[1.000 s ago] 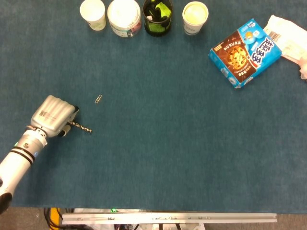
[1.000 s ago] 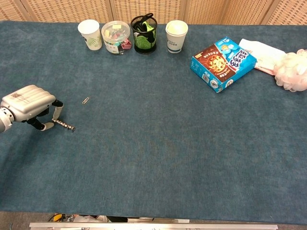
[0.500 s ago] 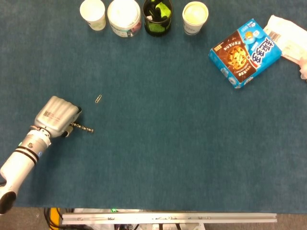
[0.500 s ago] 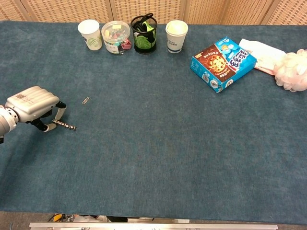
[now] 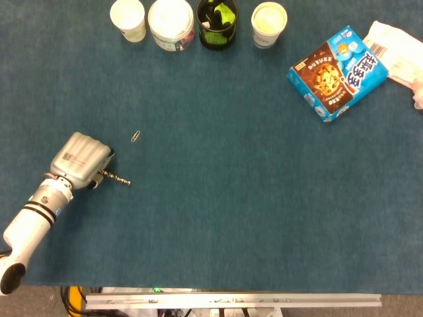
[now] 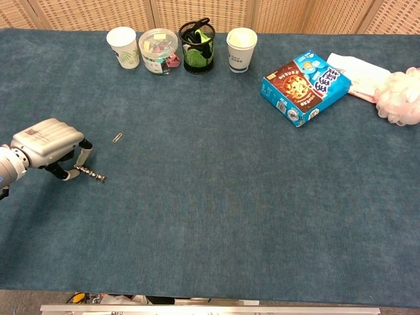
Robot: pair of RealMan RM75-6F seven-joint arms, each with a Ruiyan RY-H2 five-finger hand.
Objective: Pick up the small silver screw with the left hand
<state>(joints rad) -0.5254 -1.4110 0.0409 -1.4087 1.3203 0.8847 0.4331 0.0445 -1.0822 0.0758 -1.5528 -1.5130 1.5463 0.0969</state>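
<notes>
Shifted slightly rightward over the last second: left hand [image 5: 82, 160], fingers curled, pinching head end of small silver screw [image 5: 117, 178] above blue tablecloth [image 5: 231, 185]; paperclip [image 5: 135, 137] nearby.

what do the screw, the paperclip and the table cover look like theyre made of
Screw: metal, dull silver, ridged thread along its shaft. Paperclip: likely thin bent wire, pale and slightly shiny; too small to be sure. Table cover: seemingly felt or short-pile fabric, matte dark blue, faintly mottled.

left hand [image 6: 47, 144] pinching screw [image 6: 91, 174], blue table [image 6: 216, 197]
</notes>
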